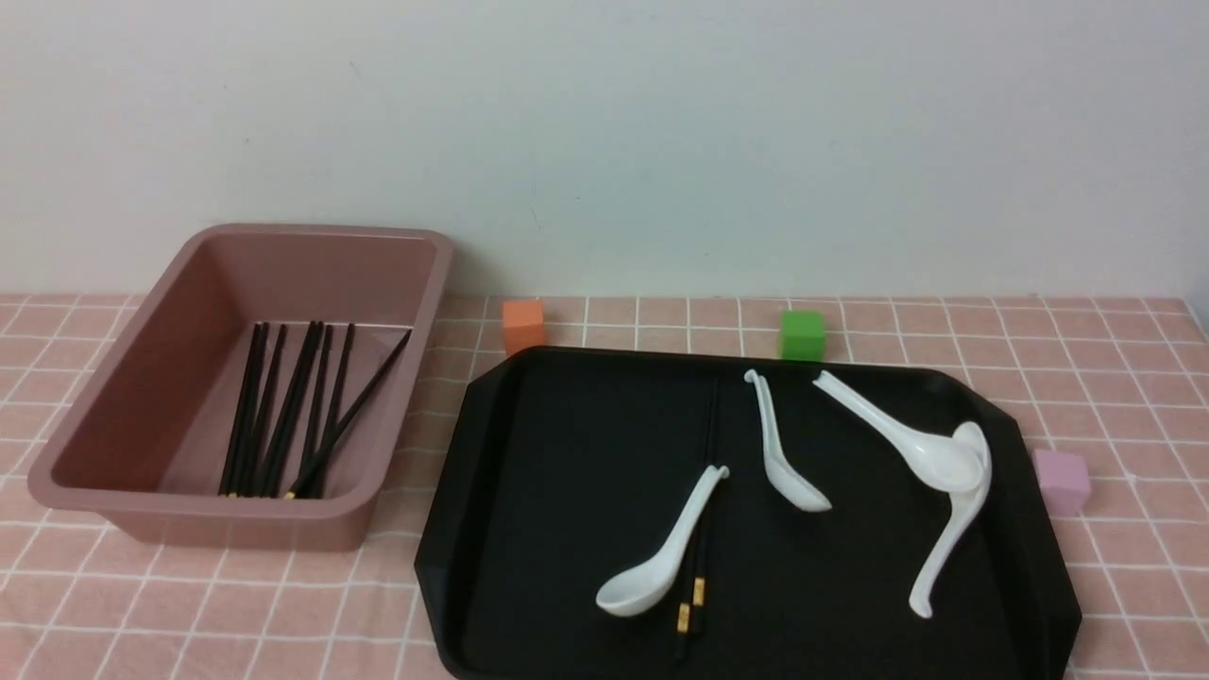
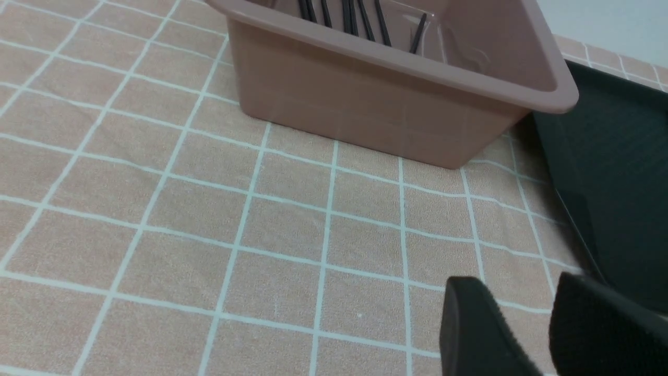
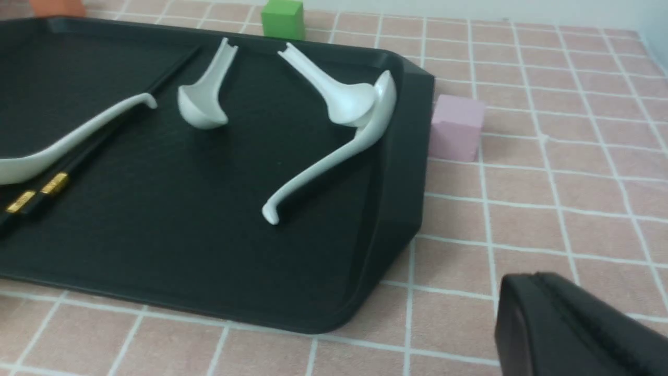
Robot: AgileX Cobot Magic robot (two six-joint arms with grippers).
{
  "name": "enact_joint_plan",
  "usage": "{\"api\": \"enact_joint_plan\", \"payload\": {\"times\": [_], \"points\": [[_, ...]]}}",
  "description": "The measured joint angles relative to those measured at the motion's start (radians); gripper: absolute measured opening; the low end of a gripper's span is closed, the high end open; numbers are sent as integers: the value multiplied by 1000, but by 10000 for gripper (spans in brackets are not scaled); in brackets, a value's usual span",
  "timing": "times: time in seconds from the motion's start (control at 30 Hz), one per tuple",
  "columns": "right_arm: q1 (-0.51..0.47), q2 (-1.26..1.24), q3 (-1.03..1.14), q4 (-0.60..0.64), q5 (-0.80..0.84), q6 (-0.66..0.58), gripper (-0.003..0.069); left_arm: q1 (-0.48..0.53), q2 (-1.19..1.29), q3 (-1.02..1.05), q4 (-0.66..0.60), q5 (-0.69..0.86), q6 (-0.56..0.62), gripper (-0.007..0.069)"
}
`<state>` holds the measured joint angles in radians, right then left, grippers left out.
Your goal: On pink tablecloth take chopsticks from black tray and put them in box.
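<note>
2 chopsticks (image 1: 697, 529) & 4 spoons (image 1: 661, 552) on black tray (image 1: 529, 491) (box (image 1: 123, 397): approx. 7 chopsticks)

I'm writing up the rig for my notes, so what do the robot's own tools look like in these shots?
Only the tips show, in the wrist views. The left tool has two matte black fingers with rounded ends and a finely ribbed inner edge. Of the right tool, two black fingers show, shut together, rounded at the corner, with a thin seam between them. No cables, markings or arms are visible.
</note>
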<state>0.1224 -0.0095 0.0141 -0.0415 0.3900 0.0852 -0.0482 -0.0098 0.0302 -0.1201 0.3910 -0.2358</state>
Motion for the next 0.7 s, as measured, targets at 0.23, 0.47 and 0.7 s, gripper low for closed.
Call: {"api": "enact_joint_plan", "payload": {"times": [0.23, 0.47, 0.7], "points": [[23, 0, 0, 41, 0, -47, -13, 0, 0, 0, 0, 0, 0, 239], [25, 0, 0, 41, 0, -51, -13, 0, 0, 0, 0, 0, 0, 239], [26, 0, 0, 41, 0, -51, -10, 0, 0, 0, 0, 0, 0, 239]]}}
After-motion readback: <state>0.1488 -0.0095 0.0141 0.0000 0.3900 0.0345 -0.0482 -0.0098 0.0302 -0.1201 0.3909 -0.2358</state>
